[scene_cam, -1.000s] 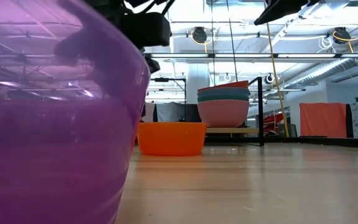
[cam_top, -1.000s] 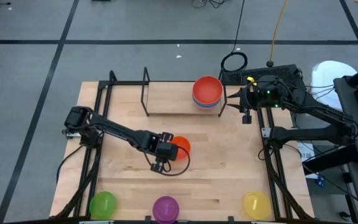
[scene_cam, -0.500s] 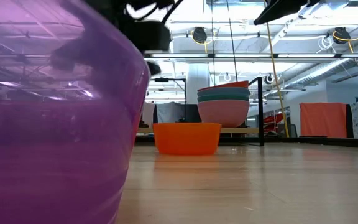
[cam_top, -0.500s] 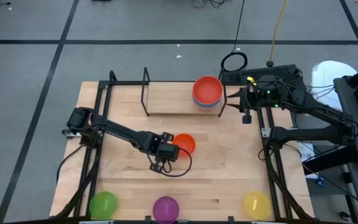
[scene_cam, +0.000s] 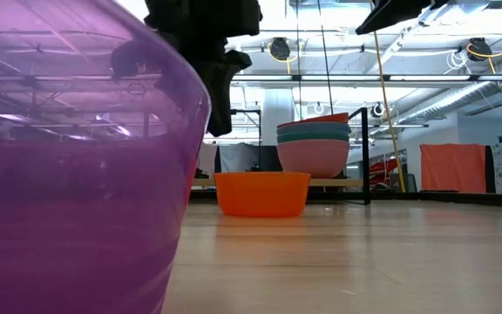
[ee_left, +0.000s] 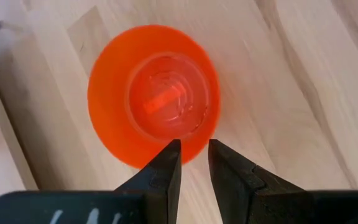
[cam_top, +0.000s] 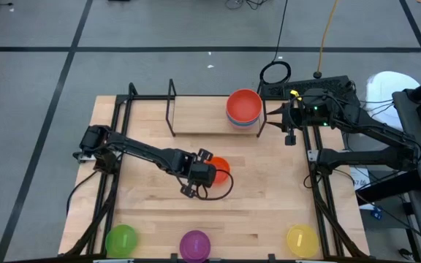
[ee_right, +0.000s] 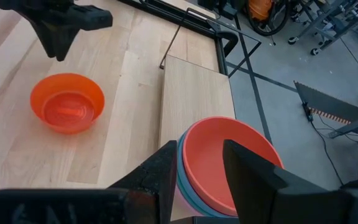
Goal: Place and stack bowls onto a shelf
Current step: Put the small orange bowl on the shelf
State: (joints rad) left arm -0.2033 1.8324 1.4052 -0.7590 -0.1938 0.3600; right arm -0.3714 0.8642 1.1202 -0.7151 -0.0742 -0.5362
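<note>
Along the near edge of the table (cam_top: 269, 212) sit three single bowls: a green bowl (cam_top: 121, 239) at the left, a purple bowl (cam_top: 194, 245) in the middle, a yellow bowl (cam_top: 302, 239) at the right, all well apart. The left arm reaches from the left side toward the table's centre; the left gripper (ee_left: 194, 155) hangs directly above the orange bowl (cam_top: 220, 169), which sits upright on the wood, in front of the shelf (cam_top: 196, 115). Its fingers (ee_left: 164, 168) are parted by a narrow gap over the bowl's near rim, pinching nothing. On the right end of the shelf board stands a stack of bowls (scene_cam: 313, 146): red on top, teal and blue rims beneath, pink at the bottom. The right gripper (ee_right: 201, 165) hovers at the table's right edge, just beside that stack, its fingers spread and empty.
</note>
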